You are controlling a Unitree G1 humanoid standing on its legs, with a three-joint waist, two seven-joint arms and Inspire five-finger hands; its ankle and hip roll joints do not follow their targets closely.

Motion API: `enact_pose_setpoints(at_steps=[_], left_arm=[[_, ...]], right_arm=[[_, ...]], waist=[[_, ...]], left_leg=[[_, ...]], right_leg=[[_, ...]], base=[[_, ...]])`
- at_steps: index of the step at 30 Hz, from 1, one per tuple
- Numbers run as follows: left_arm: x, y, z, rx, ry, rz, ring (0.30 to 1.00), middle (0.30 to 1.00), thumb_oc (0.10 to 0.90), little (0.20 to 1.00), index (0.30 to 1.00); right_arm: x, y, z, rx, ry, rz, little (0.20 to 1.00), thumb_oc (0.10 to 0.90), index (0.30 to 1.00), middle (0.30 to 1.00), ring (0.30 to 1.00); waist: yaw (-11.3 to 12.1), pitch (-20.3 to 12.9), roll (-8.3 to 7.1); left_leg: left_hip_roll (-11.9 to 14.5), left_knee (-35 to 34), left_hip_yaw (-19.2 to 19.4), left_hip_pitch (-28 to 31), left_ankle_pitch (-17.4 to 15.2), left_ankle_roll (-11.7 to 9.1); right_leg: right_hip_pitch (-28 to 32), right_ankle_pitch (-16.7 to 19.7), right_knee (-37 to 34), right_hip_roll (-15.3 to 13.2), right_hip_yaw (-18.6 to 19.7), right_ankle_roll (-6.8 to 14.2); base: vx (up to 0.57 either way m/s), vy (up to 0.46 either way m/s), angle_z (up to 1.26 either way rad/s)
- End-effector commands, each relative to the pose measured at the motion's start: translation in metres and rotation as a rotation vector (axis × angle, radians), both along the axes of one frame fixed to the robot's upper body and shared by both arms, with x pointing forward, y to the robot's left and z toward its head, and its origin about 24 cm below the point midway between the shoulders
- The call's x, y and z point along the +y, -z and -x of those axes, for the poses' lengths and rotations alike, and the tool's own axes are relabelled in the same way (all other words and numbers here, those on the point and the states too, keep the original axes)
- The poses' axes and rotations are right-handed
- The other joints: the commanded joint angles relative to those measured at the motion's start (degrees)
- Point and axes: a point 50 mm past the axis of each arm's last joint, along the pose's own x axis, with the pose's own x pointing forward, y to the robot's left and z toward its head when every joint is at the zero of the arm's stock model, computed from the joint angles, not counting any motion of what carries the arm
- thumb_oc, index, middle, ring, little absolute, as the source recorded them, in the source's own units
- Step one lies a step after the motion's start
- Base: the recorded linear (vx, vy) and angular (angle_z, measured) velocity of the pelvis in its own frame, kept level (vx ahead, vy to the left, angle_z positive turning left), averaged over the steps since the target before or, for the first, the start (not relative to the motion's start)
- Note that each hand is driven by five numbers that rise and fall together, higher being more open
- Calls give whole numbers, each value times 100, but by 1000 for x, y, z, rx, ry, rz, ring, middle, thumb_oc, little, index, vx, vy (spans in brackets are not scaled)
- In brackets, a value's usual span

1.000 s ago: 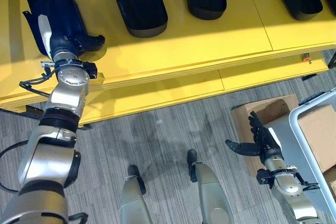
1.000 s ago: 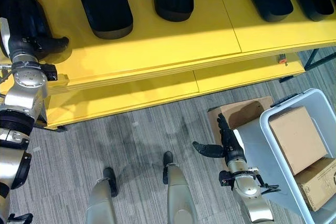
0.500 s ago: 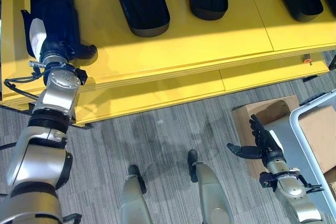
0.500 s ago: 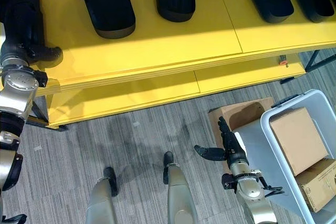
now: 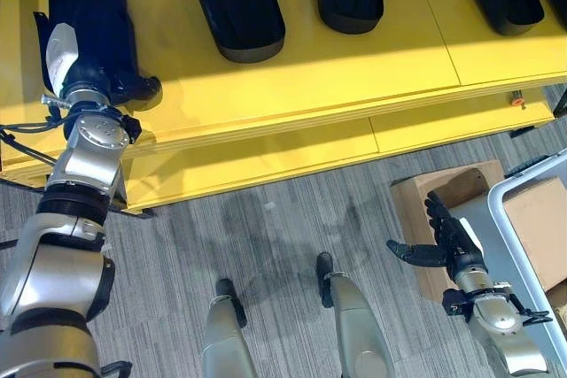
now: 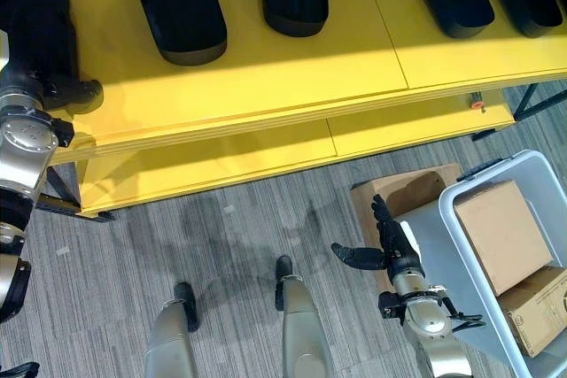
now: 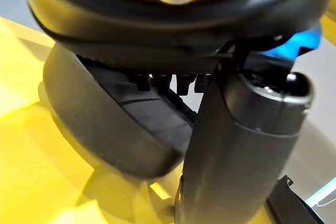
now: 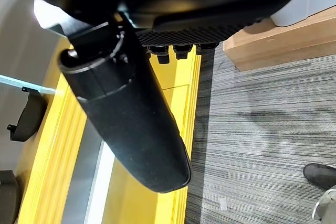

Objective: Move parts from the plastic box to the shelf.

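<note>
1. A dark part (image 5: 87, 19) lay at the left end of the yellow shelf (image 5: 354, 64), with the left hand (image 5: 97, 86) on its near end.
2. The left hand's thumb (image 7: 236, 150) pressed beside the part's rounded edge; I could not tell whether its fingers gripped the part.
3. Five more dark parts (image 5: 237, 2) lay in a row along the shelf to the right, some of them close together.
4. The right hand (image 5: 447, 243) hovered high above the floor, fingers straight and spread, thumb out, holding nothing.
5. Just beside it stood a cardboard box (image 6: 403, 192) and the plastic box (image 6: 461, 188), which held cardboard cartons (image 6: 496, 232).
</note>
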Motion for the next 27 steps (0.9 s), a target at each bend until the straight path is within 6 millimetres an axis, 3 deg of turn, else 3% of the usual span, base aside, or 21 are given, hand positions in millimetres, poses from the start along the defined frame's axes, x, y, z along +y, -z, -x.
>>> enact_pose_setpoints(at_steps=[1, 27], left_arm=[[15, -44, 15, -137, -57, -111, 1000, 1000, 900, 1000, 1000], [24, -75, 21, -167, -89, -164, 1000, 1000, 900, 1000, 1000]], right_arm=[[-19, -41, 1, -186, 29, 54, 1000, 900, 1000, 1000, 1000], [-24, -44, 3, -197, 37, 54, 1000, 900, 1000, 1000, 1000]], waist=[[34, -429, 1], [-32, -452, 41]], left_leg=[[58, -233, -25, 83, 2, 311], [16, -9, 7, -158, -120, 381]], right_leg=[[674, -250, -356, -194, 328, 233], [533, -203, -399, -243, 378, 275]], base=[[0, 0, 0], [0, 0, 0]])
